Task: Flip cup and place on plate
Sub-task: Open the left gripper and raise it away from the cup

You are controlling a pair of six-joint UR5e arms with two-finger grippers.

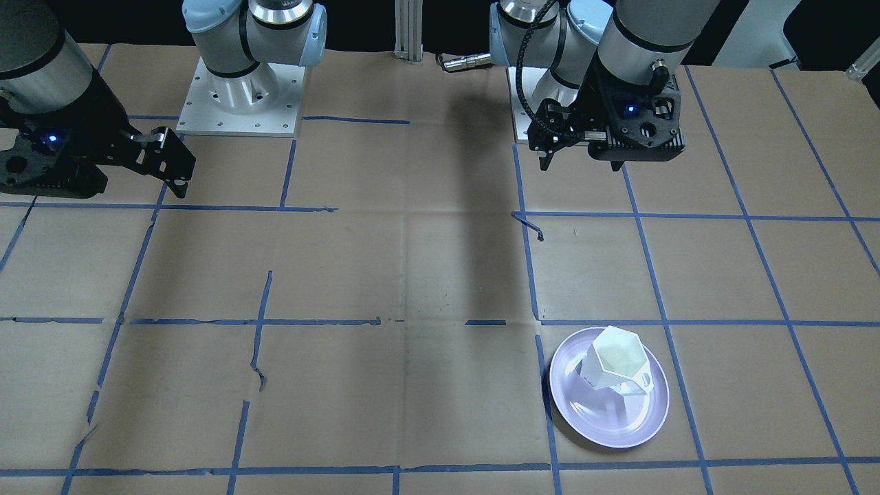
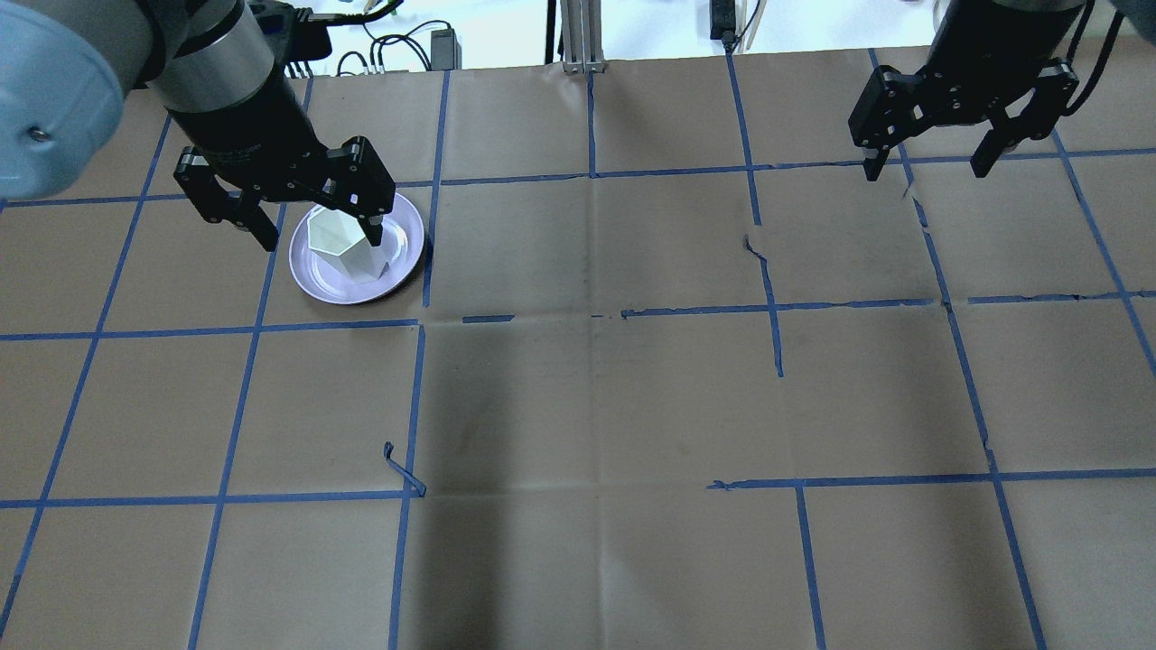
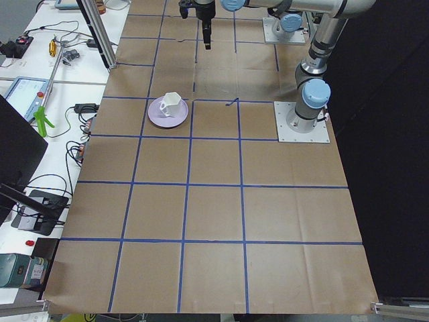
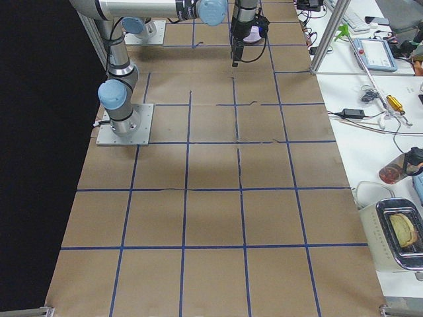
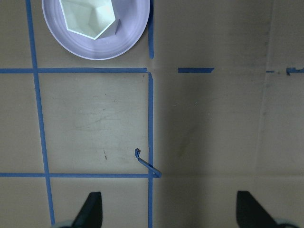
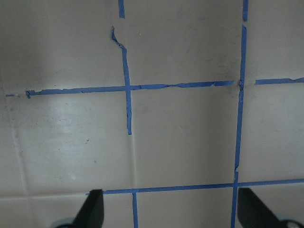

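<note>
Brown-paper bench [image 1: 385, 275] | cup [image 1: 615, 361] mouth-up on plate [image 1: 591, 426], near operators' edge, robot's left half | left gripper [image 1: 583, 163] jaws apart, empty, raised clear; placement looks done | right gripper [image 2: 924, 170] jaws apart, idle

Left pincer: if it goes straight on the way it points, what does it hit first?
Probably the left pincer meets the paper-covered table near the curled tape scrap; plate and cup lie off that line.
</note>
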